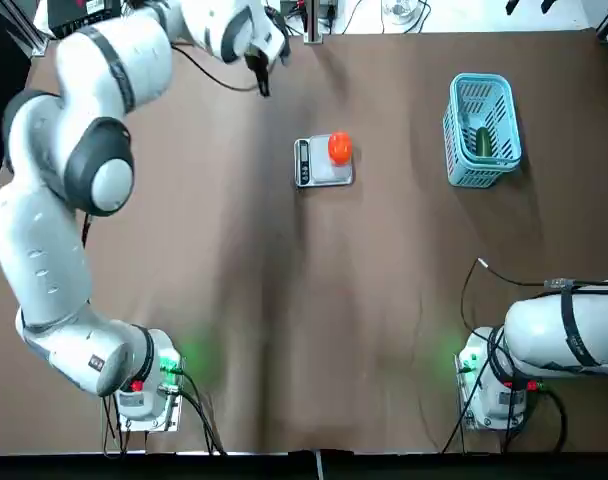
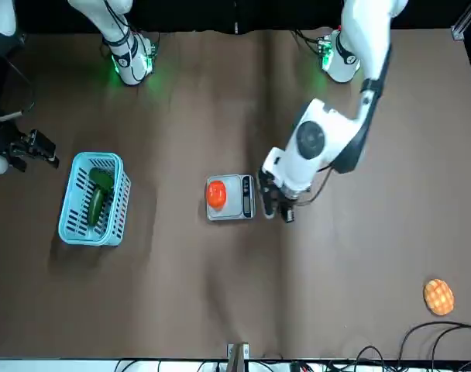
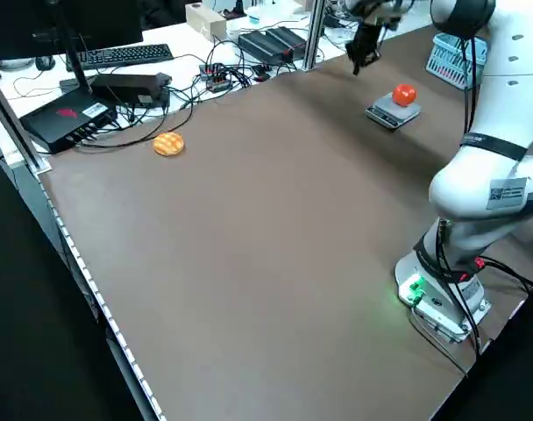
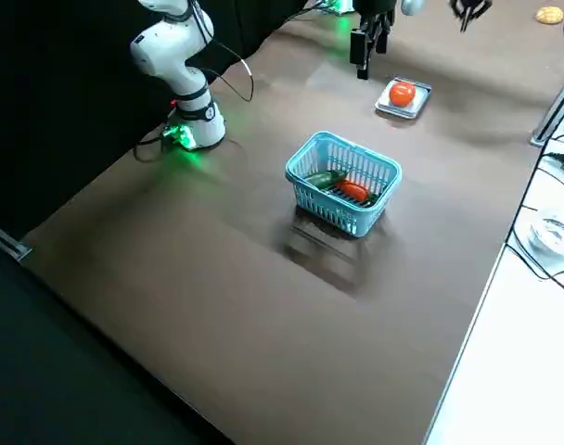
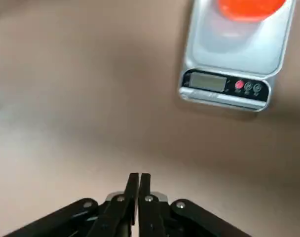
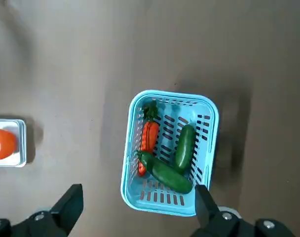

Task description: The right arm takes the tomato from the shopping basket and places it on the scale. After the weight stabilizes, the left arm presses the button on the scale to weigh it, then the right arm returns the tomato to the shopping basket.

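The left claw (image 5: pixel 138 183), its two fingers pressed together and gripping nothing, is being held above the bench (image 1: pixel 284 330) just beside the scale (image 1: pixel 322 162), on the side of the dark control strip (image 5: pixel 224 85). The tomato (image 1: pixel 339 148) is sitting on the silver platform, toward the edge away from the strip. The right claw (image 6: pixel 135 205), fingers spread wide and empty, is being kept high over the blue basket (image 6: pixel 167 150), well apart from the scale.

A risk is being judged here: the buttons on the strip are small and set close together, and a closed claw coming down slightly off line could be landing on the wrong one, or on the display, so that no proper weighing is being triggered. A push at an angle could be sliding the light scale across the bench, or rocking the platform so that the round tomato is being rolled off its edge.

Much is being left unclear. The reading on the display cannot be made out, so whether the weight is settled cannot be told. In the left wrist view the tomato is being cut off by the frame. In the top view only the fingertips of the right claw are being shown, and part of its arm. How far the left claw is hanging above the bench cannot be judged.
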